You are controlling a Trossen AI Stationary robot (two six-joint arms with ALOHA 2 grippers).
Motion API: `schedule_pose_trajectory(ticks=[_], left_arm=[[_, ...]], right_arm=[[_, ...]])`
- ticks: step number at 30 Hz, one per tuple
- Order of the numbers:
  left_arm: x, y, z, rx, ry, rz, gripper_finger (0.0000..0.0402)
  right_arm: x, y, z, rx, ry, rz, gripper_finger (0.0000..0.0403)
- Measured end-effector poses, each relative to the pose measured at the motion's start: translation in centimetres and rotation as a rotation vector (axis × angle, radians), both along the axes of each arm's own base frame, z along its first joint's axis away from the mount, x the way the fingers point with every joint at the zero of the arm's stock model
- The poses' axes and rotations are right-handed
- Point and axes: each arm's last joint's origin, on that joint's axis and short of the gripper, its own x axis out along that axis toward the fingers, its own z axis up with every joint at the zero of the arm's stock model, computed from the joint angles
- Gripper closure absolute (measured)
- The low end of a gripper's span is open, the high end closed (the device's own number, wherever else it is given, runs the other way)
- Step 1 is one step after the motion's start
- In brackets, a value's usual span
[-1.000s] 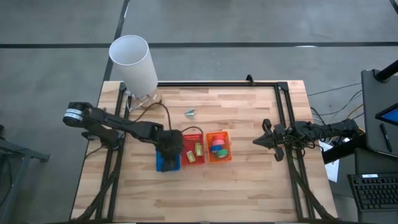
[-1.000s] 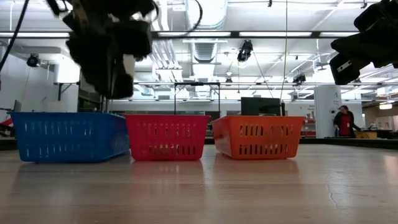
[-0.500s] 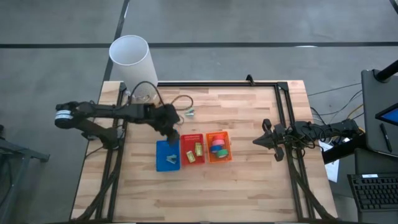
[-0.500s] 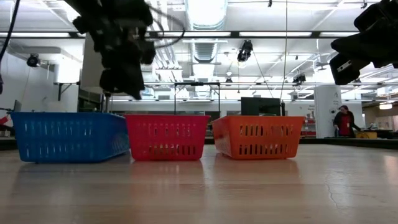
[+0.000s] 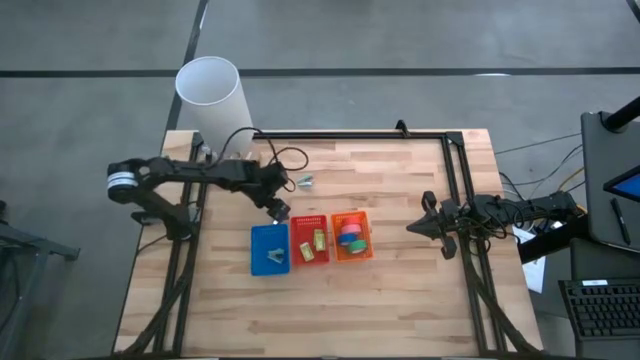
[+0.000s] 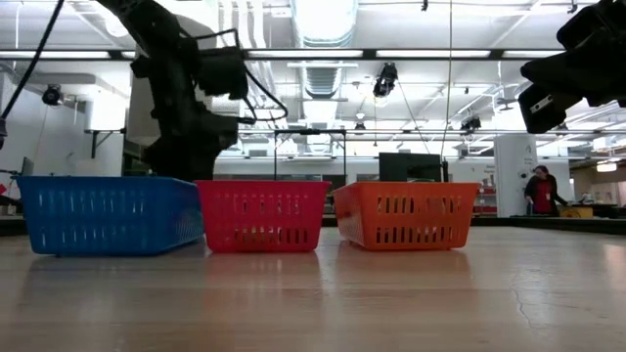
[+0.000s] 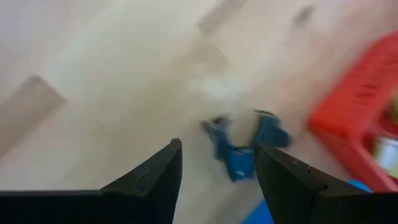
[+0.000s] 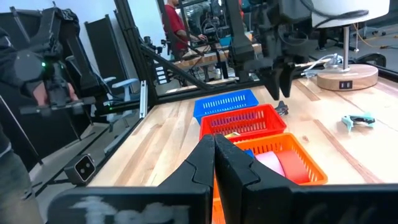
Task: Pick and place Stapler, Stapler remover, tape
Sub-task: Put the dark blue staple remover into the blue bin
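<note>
My left gripper (image 5: 279, 205) is open above the table, just beyond the far sides of the blue basket (image 5: 269, 250) and the red basket (image 5: 309, 240). A blue claw-shaped stapler remover (image 7: 239, 149) lies on the wood ahead of its fingers, close to the red basket's corner (image 7: 317, 121). A second, pale teal one (image 5: 305, 181) lies farther back. A grey thing (image 5: 272, 258), seemingly the stapler, lies in the blue basket. Rolls of tape (image 5: 348, 237) sit in the orange basket (image 5: 352, 252). My right gripper (image 8: 214, 146) is shut at the table's right edge.
Small yellow-green blocks (image 5: 317, 240) lie in the red basket. A white lamp (image 5: 212, 98) with its base and cable stands at the far left corner. Black frame rails (image 5: 350, 135) run along the far and side edges. Bare wood lies in front of the baskets.
My left gripper has gone from over the blue basket toward the table's far edge and now stands beyond the baskets. With the arm gone, the grey thing shows in the blue basket.
</note>
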Motion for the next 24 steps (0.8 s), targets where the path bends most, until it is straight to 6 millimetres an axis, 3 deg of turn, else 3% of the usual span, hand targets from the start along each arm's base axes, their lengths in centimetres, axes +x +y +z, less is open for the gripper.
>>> schedule_pose_trajectory(ticks=[17, 24], left_arm=[[1.0, 0.4, -2.7, 0.008, 0.098, -0.01, 0.0202], [1.2, 0.4, -3.3, 0.006, 0.111, -0.031, 0.0226]], right_arm=[[0.0, 0.0, 0.0, 0.0, 0.0, 0.0, 0.0394], [0.0, 0.0, 0.0, 0.0, 0.0, 0.0, 0.0394]])
